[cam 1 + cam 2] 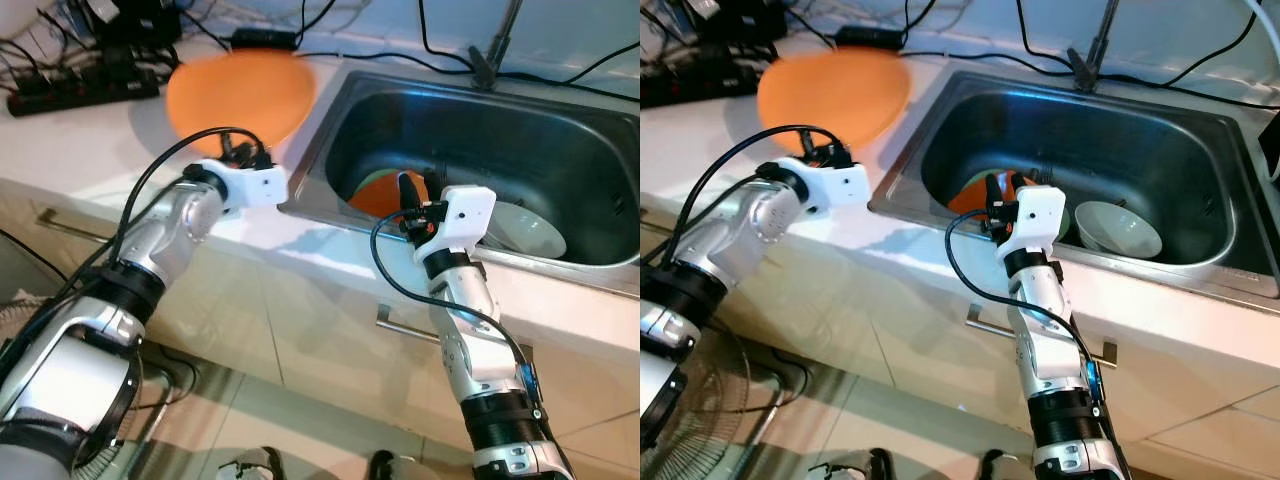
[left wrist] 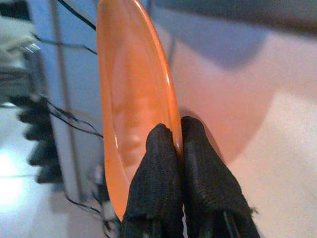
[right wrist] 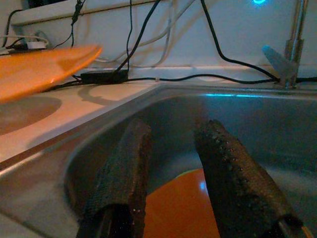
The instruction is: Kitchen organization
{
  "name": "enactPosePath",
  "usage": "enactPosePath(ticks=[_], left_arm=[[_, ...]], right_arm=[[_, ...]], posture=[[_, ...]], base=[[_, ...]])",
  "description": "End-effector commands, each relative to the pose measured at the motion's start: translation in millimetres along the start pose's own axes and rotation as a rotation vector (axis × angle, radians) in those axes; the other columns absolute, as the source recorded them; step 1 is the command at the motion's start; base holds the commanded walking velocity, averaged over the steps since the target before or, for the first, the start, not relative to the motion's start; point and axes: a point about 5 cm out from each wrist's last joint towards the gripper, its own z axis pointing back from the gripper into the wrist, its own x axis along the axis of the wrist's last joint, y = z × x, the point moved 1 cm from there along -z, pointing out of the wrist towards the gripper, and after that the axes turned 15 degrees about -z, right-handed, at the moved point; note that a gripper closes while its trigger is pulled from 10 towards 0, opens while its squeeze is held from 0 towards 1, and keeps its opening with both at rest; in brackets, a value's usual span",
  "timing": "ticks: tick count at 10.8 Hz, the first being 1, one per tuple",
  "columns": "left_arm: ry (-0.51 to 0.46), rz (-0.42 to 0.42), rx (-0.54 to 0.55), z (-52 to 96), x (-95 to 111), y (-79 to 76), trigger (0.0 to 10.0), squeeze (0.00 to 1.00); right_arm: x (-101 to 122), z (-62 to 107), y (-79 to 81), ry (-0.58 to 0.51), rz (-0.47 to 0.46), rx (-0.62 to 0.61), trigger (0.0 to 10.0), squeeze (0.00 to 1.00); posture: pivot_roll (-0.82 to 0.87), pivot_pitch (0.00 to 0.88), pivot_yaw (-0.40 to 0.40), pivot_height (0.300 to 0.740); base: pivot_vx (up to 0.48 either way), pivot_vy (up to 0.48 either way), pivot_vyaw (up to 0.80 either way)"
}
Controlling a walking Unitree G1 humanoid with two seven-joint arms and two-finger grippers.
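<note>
One orange plate (image 2: 133, 99), pinched edgewise.

We see a plain orange plate (image 1: 240, 95) above the white counter (image 1: 90, 150), pinched by the left tool (image 2: 180, 134), whose fingers are black and coarse-textured. The sink (image 1: 560, 150) is dull steel grey, holding a second orange dish (image 1: 385, 192) and a pale bowl (image 1: 1118, 228). Black cables (image 1: 560, 75) cross the white wall behind.

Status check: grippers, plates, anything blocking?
Left gripper shut on orange plate over counter. Right gripper open above second orange plate in sink. White bowl alongside.
</note>
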Motion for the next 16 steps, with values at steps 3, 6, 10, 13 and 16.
enactPosePath(ticks=[3, 6, 10, 13, 16], left_arm=[[-0.098, -0.002, 0.131, 2.3, 30, 13.6, 10.0, 0.00], [-0.205, 0.046, 0.121, 9.9, 69, 1.4, 10.0, 0.00], [-0.237, 0.060, 0.118, 14.6, 82, -1.3, 10.0, 0.00], [-0.248, 0.057, 0.120, 16.2, 85, -0.4, 10.0, 0.00], [-0.309, 0.061, 0.144, 18.5, 97, 6.2, 10.0, 0.00]], right_arm=[[3, -9.9, -4.1, 0.030, 0.007, -0.019, 10.0, 0.00], [30, -30.1, 1.4, -0.024, -0.134, -0.014, 10.0, 1.00], [54, -46.1, 14.2, -0.058, -0.398, 0.011, 10.0, 1.00], [56, -50.3, 21.4, -0.020, -0.520, 0.031, 10.0, 0.00], [53, -53.6, 25.9, 0.017, -0.569, 0.046, 10.0, 0.00]], posture=[[0.06, 0.108, 0.016, 0.740], [0.05, 0.102, 0.018, 0.740], [0.06, 0.077, 0.025, 0.740], [0.06, 0.063, 0.027, 0.740], [0.07, 0.071, 0.025, 0.740]], base=[[0.000, 0.000, 0.00], [0.000, 0.000, 0.00], [0.000, 0.000, 0.00], [0.000, 0.000, 0.00], [0.000, 0.000, 0.00]])
